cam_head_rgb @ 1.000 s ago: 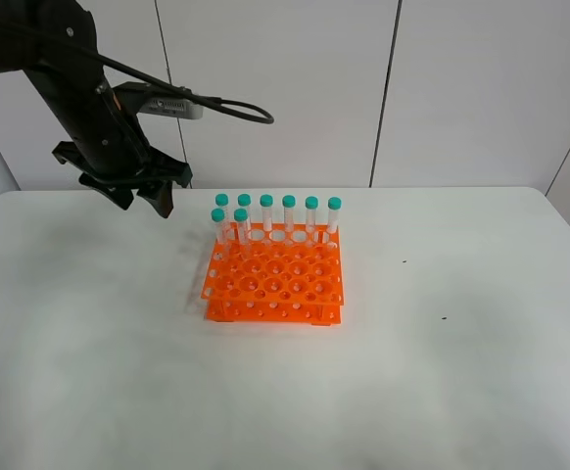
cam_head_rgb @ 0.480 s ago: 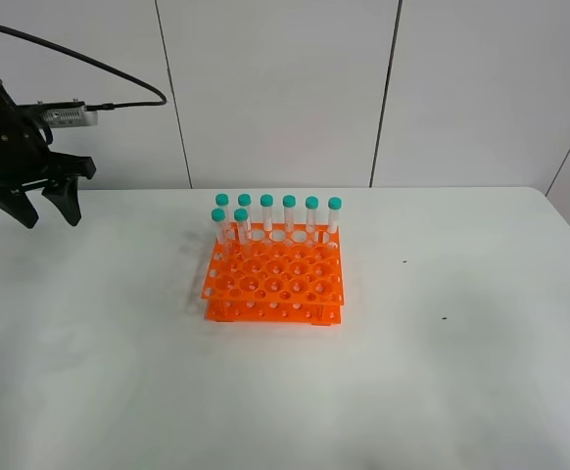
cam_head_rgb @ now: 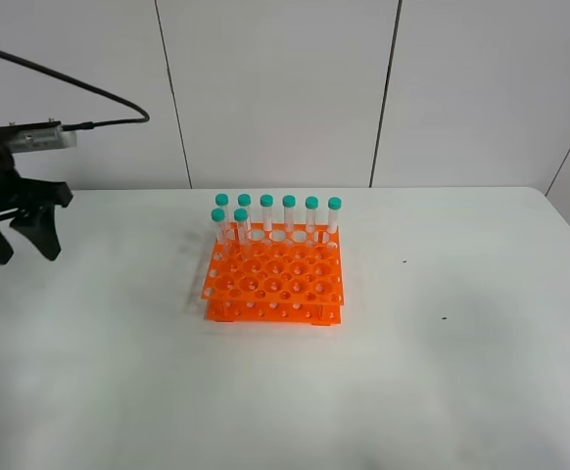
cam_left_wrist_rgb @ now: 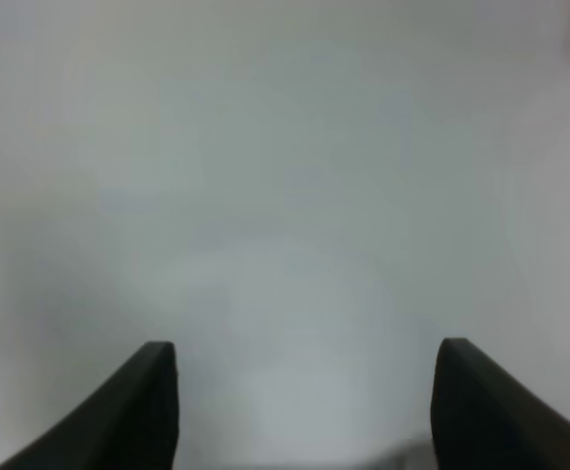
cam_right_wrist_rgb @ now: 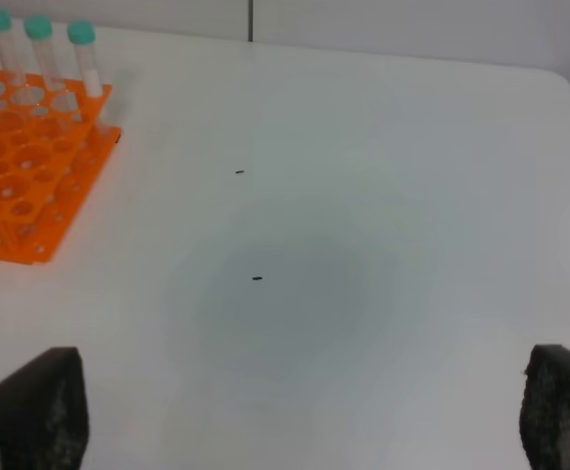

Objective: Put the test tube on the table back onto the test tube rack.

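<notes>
The left gripper (cam_head_rgb: pixel 18 250) hangs over the far left edge of the bench (cam_head_rgb: pixel 442 392), well apart from the test tube rack (cam_head_rgb: pixel 274 280), with its two dark fingers (cam_left_wrist_rgb: pixel 128 411) spread wide and nothing between them. The left wrist view shows only bare white bench under these fingers. The right gripper (cam_right_wrist_rgb: pixel 300 416) also stands wide and empty; only its wrist view shows it, with the rack at the side. In the high view eight teal-capped tubes (cam_head_rgb: pixel 266 211) stand upright in the rack's far rows. No tube lies on the bench.
</notes>
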Robot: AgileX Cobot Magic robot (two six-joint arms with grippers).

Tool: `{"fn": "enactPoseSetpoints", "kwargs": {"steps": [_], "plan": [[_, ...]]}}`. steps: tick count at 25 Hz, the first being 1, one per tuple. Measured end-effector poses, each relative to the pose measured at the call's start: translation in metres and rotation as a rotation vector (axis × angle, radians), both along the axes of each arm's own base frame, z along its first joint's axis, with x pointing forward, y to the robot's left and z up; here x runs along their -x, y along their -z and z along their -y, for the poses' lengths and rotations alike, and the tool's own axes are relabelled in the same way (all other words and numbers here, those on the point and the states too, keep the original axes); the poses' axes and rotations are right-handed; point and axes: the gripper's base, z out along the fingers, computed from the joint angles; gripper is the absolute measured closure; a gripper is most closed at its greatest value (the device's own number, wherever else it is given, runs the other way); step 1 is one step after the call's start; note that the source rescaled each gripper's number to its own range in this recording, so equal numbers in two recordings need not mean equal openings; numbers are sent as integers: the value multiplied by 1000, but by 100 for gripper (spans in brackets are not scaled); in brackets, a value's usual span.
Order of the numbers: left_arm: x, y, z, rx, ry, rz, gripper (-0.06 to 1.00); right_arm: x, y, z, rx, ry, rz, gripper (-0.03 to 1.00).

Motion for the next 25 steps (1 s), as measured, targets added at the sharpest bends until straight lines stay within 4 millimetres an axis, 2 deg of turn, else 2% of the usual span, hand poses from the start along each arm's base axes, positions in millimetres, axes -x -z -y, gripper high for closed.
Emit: {"fn": "enactPoseSetpoints", "kwargs": {"steps": [7,10,13,17,19,25], "plan": [[119,-15,1,-7,25,110,6,0,0,0,0,0,0,-1],[162,-14,2,-9,27,199,6,0,0,0,0,0,0,-1],[198,-4,2,-12,25,309,6,0,0,0,0,0,0,-1],[235,9,2,-16,23,465,6,0,0,0,0,0,0,-1],[247,9,2,-19,22,550,6,0,0,0,0,0,0,-1],[272,3,3,-23,22,736,6,0,0,0,0,0,0,-1]]}}
